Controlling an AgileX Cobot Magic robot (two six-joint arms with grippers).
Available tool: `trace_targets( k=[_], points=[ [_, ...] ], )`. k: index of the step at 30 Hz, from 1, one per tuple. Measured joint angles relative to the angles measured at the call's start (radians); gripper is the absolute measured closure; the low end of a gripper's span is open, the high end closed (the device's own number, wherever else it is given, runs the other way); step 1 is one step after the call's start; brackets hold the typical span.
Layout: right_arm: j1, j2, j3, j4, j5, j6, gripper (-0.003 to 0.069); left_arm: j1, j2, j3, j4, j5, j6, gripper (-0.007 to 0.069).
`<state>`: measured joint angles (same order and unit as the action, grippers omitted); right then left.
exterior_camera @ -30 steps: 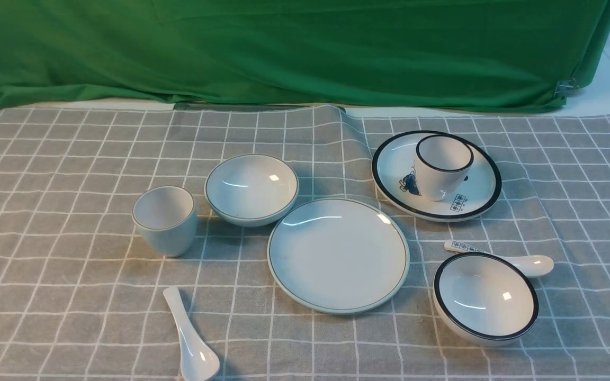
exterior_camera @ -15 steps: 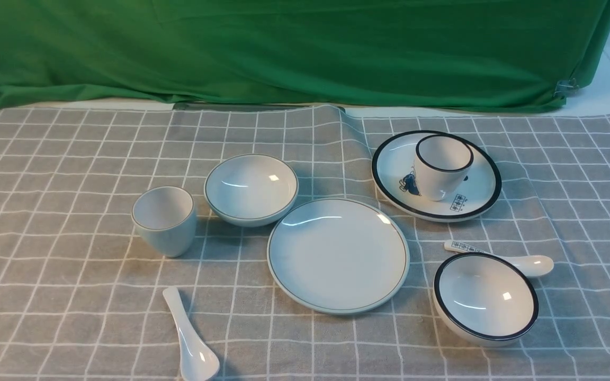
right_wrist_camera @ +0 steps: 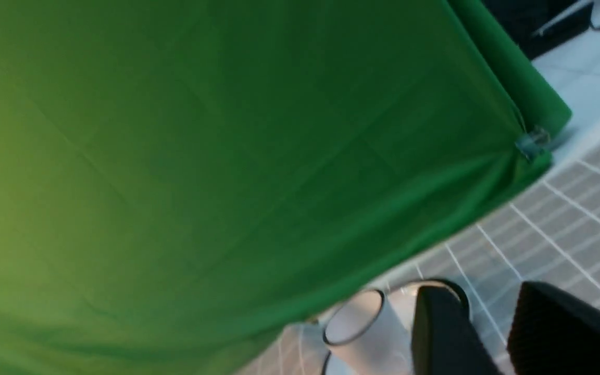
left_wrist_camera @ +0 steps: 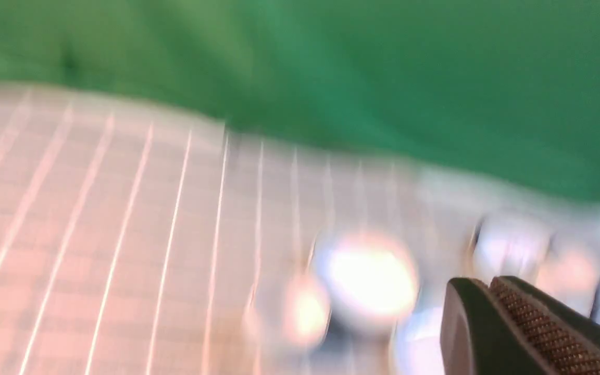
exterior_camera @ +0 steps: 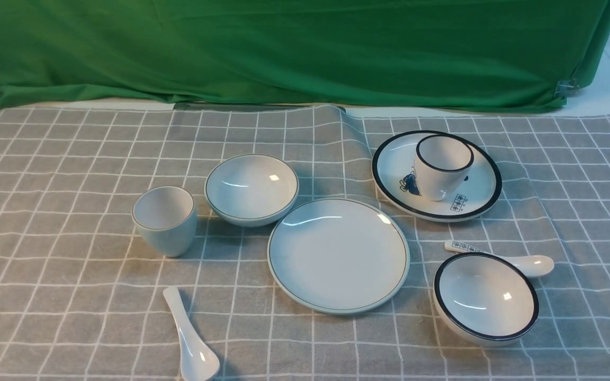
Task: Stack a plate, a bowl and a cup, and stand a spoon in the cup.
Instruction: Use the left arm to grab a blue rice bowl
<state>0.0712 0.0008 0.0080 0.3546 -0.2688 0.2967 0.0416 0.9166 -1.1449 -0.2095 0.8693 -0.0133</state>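
The bowl (exterior_camera: 251, 189) sits just beside the plate (exterior_camera: 338, 255) at its ten o'clock, left of centre, so the left gripper (left_wrist_camera: 492, 312), shut and empty, is judged nearer; the right gripper (right_wrist_camera: 482, 302) stands parted, empty.

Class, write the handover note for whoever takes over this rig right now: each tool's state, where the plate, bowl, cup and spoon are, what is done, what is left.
Left tool: shut, empty.
Right tool: open, empty.
Neither shows in the front view.
Plate: flat on the checked cloth, near the middle.
Bowl: behind the plate, to its left.
Cup: upright, left of the bowl.
Spoon: lying near the front edge, in front of the cup.
Done: none of these stacked.
Left: bowl onto plate, cup into bowl, spoon stood in cup.
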Motion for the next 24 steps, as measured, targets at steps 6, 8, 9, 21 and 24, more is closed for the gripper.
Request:
trace_targets(
  k=[6, 8, 9, 21, 24],
  points=[
    [0.000, -0.001, 0.000, -0.004, -0.109, 0.018, 0.0417, -0.010, 0.357, -0.204, -0.034, 0.128, 0.117, 0.0607],
    [0.000, 0.000, 0.000, -0.006, -0.121, -0.008, 0.0417, -0.042, 0.425, -0.241, -0.024, 0.129, 0.134, 0.0607],
    [0.000, -0.001, 0.000, -0.006, -0.126, -0.011, 0.0417, -0.069, 0.460, -0.262, -0.009, 0.121, 0.138, 0.0607],
    [0.056, 0.046, -0.176, -0.033, 0.408, -0.068, 0.0627, -0.242, 0.858, -0.745, 0.046, 0.331, 0.141, 0.0607],
    [0.104, 0.142, -0.320, -0.038, 0.653, -0.135, 0.0639, -0.245, 0.940, -0.831, 0.061, 0.340, 0.139, 0.0607]
  ],
)
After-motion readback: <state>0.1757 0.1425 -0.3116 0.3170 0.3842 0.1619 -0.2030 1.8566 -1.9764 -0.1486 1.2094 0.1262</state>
